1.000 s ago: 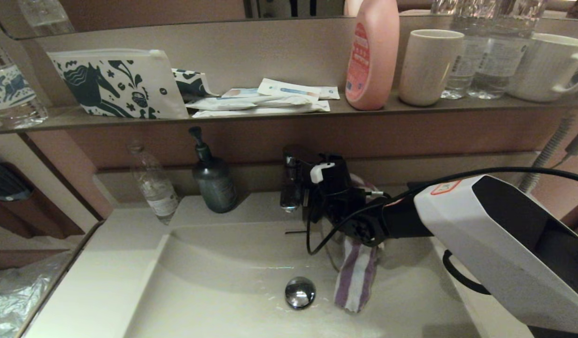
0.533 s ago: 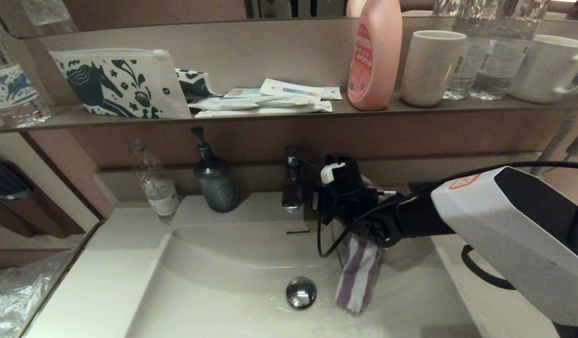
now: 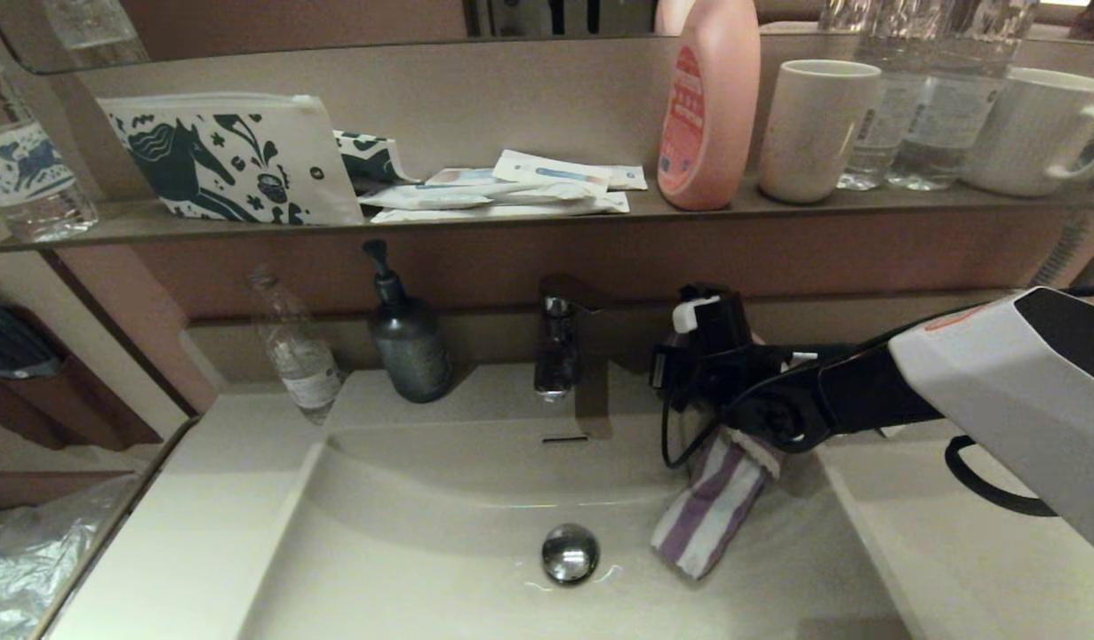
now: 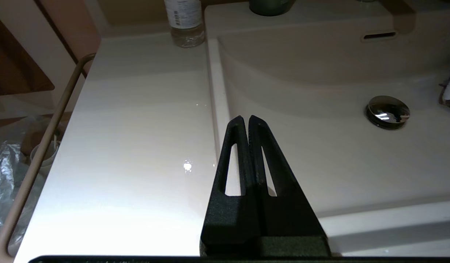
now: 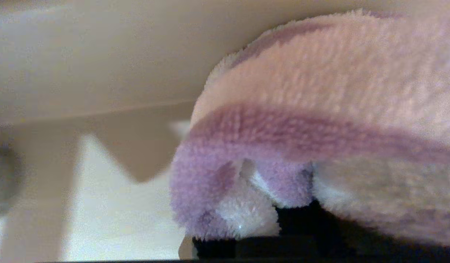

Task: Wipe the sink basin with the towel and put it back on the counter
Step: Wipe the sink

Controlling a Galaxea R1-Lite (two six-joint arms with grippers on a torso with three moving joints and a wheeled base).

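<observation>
1. Our right gripper (image 3: 749,437) has its fingers clamped on the top of the towel (image 3: 711,502), which fills the right wrist view.
2. The towel hangs slanting, its lower end touching the sink basin (image 3: 440,498) floor just right of the drain plug (image 3: 569,553).
3. To wipe well, we judge we should lower the cloth flatter and sweep past the drain plug.
4. Our left gripper (image 4: 245,119), fingers together, hovers over the basin rim, well left of the drain plug, beside the table (image 4: 137,120).

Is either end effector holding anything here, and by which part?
The right end effector holds the towel by its upper end; the left end effector holds nothing.
</observation>
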